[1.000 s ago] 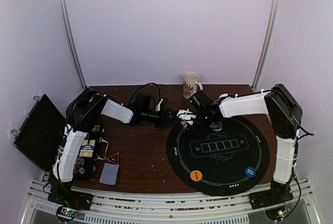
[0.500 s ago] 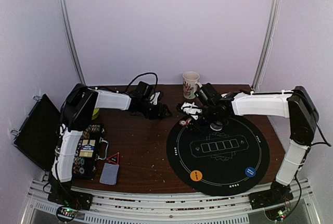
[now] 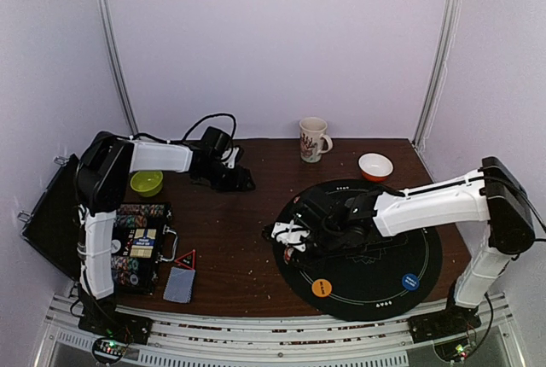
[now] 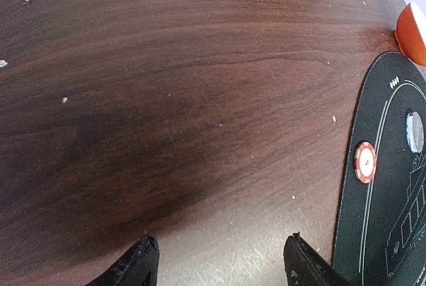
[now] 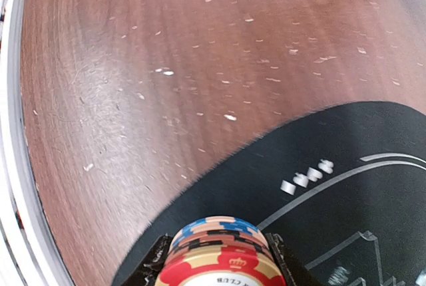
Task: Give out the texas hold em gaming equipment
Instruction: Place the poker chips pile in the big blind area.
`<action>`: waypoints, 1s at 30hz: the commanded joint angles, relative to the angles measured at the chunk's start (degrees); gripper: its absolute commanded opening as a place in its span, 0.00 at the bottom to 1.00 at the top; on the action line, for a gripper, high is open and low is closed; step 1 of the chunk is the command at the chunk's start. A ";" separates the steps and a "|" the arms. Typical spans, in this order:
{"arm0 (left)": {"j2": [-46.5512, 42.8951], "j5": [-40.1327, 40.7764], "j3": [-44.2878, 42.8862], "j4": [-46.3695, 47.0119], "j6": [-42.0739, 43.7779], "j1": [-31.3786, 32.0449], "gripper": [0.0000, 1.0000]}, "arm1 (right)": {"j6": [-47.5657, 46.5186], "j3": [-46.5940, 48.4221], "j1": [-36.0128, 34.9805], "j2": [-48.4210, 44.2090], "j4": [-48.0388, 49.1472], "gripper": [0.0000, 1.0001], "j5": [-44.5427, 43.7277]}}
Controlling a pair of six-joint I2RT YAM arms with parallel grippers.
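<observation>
right gripper [image 5: 218, 263] is pinching a stack of poker chips [image 5: 216, 233] low over the left edge of the black poker mat [image 5: 333, 159], probably to set them at a seat there, while the left gripper [image 4: 219, 266] hangs spread and empty over the wooden table [image 4: 166, 100]

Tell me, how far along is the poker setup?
Done: the orange button and blue button lie on the black mat, one red-and-white chip near its edge. In hand: the right gripper holds a chip stack over the mat's rim. To do: the playing cards lie off the mat; the left gripper is open, empty.
</observation>
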State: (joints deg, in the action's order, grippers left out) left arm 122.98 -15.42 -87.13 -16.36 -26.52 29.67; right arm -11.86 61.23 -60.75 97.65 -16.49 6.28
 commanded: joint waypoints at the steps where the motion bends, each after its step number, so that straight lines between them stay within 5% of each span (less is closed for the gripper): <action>1: -3.81 1.81 1.59 -0.38 2.47 -0.04 0.67 | 1.43 0.66 -1.14 4.19 2.84 0.00 -3.28; 13: -6.68 3.96 3.15 -1.92 3.98 -0.47 0.67 | -0.64 0.24 -1.18 8.58 5.97 0.01 -4.64; 20: -7.36 4.61 3.19 -2.38 4.37 -0.88 0.68 | -0.15 1.21 -0.56 9.21 3.10 0.26 -3.86; 30: -8.11 4.88 3.05 -2.84 4.63 -1.88 0.68 | 0.17 3.11 1.69 12.01 -0.70 0.34 -1.97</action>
State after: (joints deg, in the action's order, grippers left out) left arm 116.95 -11.09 -84.64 -18.85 -22.98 28.49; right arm -11.94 63.55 -60.55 106.80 -13.91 4.93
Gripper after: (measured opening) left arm 0.678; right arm 0.412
